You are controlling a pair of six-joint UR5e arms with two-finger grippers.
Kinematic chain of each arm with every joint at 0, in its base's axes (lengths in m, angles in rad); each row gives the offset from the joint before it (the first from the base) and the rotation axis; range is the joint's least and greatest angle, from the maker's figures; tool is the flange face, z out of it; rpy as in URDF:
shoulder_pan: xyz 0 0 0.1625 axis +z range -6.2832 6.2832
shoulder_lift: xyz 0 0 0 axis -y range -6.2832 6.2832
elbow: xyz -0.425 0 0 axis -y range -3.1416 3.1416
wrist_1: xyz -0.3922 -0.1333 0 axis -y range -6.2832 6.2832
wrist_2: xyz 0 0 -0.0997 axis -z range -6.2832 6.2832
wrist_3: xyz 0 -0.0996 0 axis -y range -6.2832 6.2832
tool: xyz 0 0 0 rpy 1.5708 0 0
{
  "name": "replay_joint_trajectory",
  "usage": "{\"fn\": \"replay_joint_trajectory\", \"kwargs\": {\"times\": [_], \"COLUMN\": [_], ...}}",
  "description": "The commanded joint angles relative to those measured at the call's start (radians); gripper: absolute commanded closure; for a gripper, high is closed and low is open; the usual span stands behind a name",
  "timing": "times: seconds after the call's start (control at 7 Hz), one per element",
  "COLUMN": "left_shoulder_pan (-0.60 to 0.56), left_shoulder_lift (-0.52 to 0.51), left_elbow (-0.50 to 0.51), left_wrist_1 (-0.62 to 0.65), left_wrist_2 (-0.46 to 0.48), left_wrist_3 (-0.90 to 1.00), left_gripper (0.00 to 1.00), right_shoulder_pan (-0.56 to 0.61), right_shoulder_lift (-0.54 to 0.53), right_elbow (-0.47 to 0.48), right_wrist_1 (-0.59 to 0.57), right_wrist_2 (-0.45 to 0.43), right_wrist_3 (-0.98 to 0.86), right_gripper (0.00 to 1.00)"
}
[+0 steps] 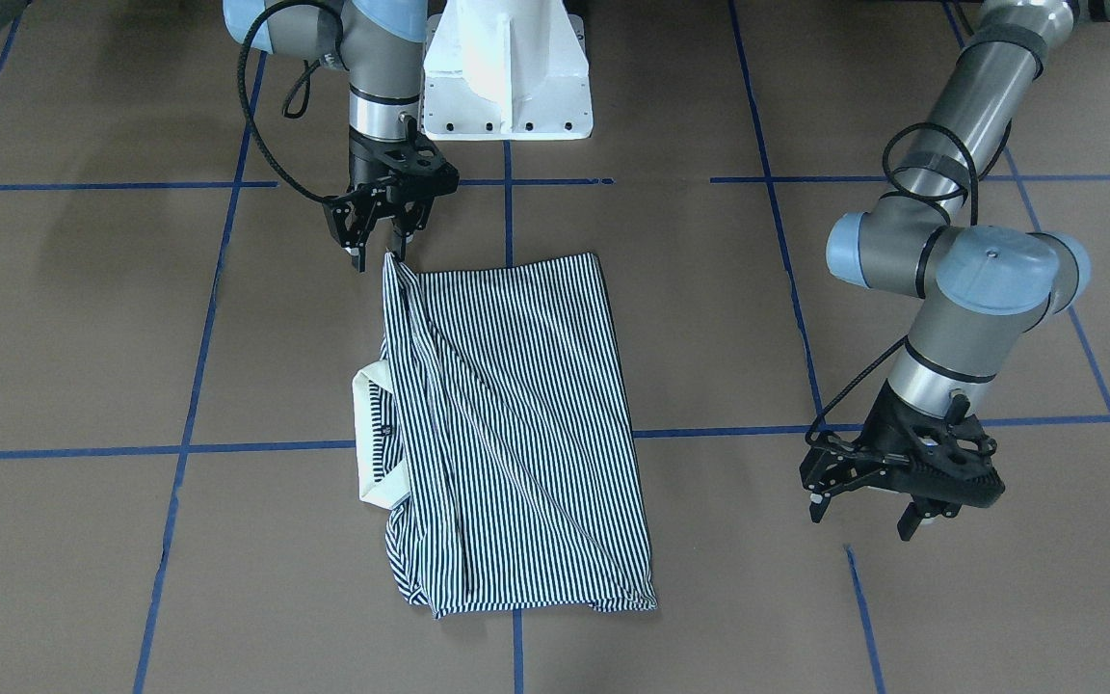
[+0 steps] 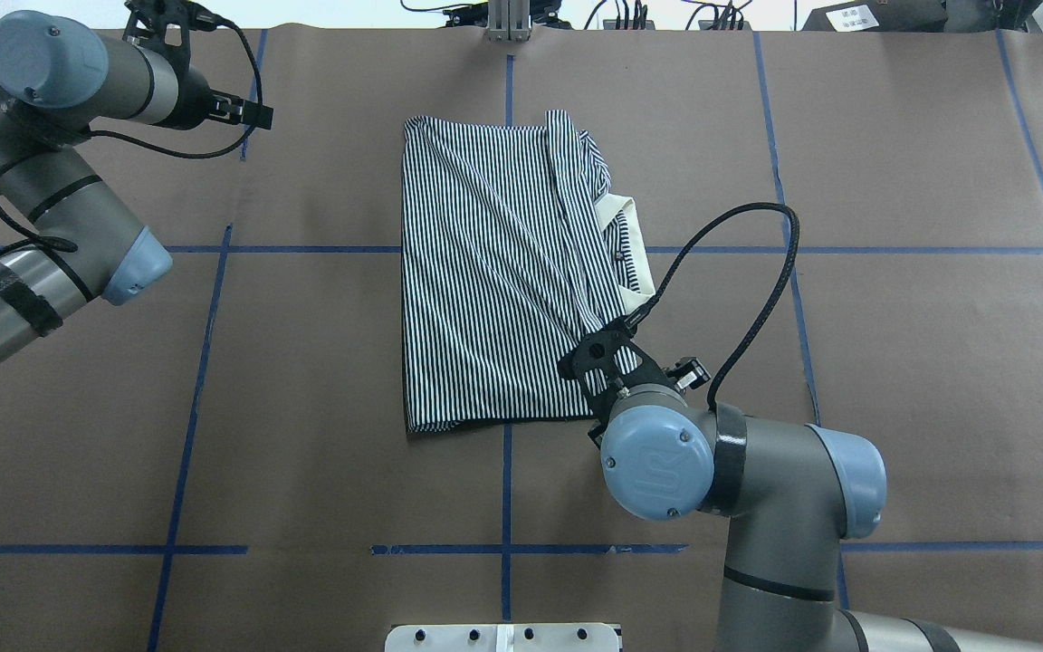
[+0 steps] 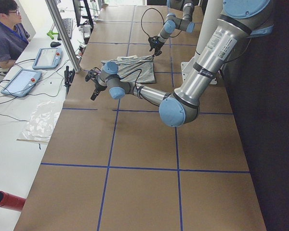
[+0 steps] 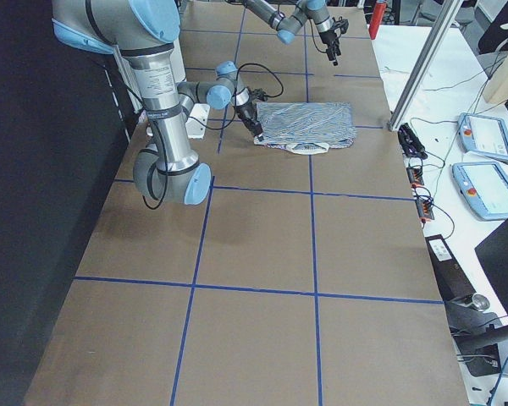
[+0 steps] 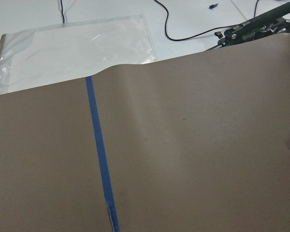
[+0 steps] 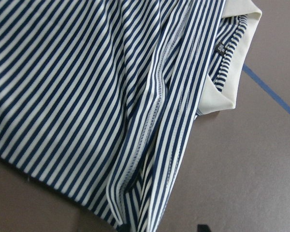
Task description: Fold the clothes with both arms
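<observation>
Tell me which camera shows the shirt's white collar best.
Exterior front-facing: the whole collar lies unobstructed at the edge of the shirt. The right wrist view is closer but crops it; overhead shows it slightly smaller; the side views make it tiny; the left wrist view misses it.

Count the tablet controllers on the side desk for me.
2. Both lie on the white desk alongside the table: the far tablet and the near tablet, next to each other. Others may lie out of frame.

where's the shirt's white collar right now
In the overhead view the plain white collar pokes out from the right edge of the folded navy-and-white striped polo shirt, across the blue tape line.
</observation>
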Motion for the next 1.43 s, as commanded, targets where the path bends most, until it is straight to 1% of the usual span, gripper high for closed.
{"fn": "replay_joint_trajectory", "kwargs": {"times": [0.0,0.14,0.29,0.43,0.57,0.71,0.86,1.14,1.29], "left_shoulder_pan": [0.0,0.002,0.0,0.002,0.002,0.002,0.002,0.002,0.002], "left_shoulder_lift": [0.0,0.0,0.001,0.001,0.001,0.001,0.001,0.0,0.0], "left_elbow": [0.0,0.0,0.0,0.0,0.0,0.0,0.0,0.0,0.0], "left_wrist_1": [0.001,0.001,0.0,0.0,0.0,0.0,0.0,0.0,0.0], "left_wrist_2": [0.0,0.0,0.0,0.0,0.0,0.0,0.0,0.0,0.0], "left_wrist_3": [0.0,0.0,0.0,0.0,0.0,0.0,0.0,0.0,0.0], "left_gripper": [0.0,0.0,0.0,0.0,0.0,0.0,0.0,0.0,0.0], "right_shoulder_pan": [0.067,0.09,0.104,0.104,0.106,0.099,0.107,0.142,0.142], "right_shoulder_lift": [0.089,0.144,0.156,0.145,0.119,0.116,0.137,0.246,0.252], "right_elbow": [-0.056,-0.117,-0.125,-0.112,-0.096,-0.101,-0.143,-0.293,-0.353], "right_wrist_1": [-0.001,-0.001,0.001,0.001,-0.002,-0.001,0.002,0.019,0.115], "right_wrist_2": [0.032,0.042,0.074,0.091,0.091,0.091,0.088,0.091,0.089], "right_wrist_3": [-0.004,-0.01,-0.039,-0.047,-0.044,-0.044,-0.042,-0.045,-0.045], "right_gripper": [0.3,0.31,0.31,0.31,0.31,0.31,0.33,0.44,0.48]}}
